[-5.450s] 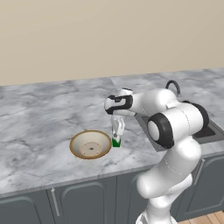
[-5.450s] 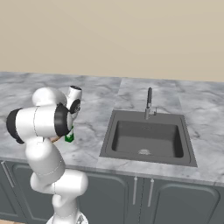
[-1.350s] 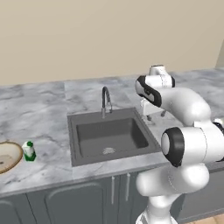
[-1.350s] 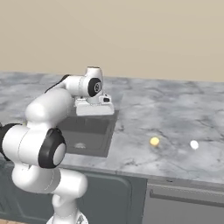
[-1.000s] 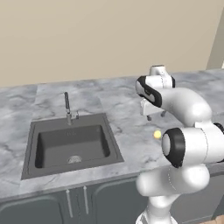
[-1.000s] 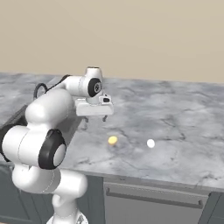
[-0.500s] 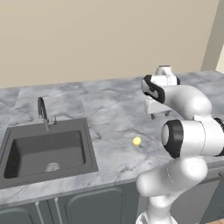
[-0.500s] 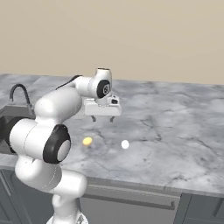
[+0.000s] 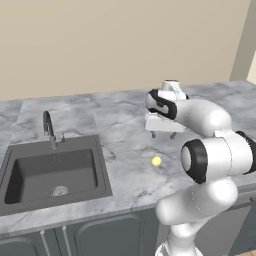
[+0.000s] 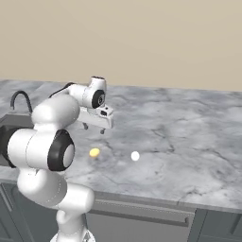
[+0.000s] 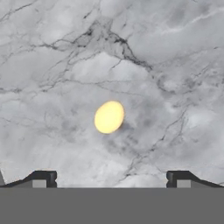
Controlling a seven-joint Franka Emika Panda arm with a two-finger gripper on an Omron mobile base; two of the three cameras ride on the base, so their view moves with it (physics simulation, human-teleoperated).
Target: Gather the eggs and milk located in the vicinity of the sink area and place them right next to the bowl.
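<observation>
- Left base view: the gripper (image 9: 166, 133) hangs wide open and empty above the grey marble tabletop (image 9: 125, 150); a yellow egg (image 9: 156, 161) lies just beside it, right of the sink (image 9: 52, 172).
- Right base view: a white egg (image 10: 135, 155) lies near the yellow one.
- Hand view: the yellow egg sits below the fingertips (image 11: 40, 177); I'd drop straight down and close gently.

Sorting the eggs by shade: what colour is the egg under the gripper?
Yellow-orange egg, clearest in the hand view.

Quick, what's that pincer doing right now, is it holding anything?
Pincer: open, holding nothing, above the yellow egg on the counter.
</observation>
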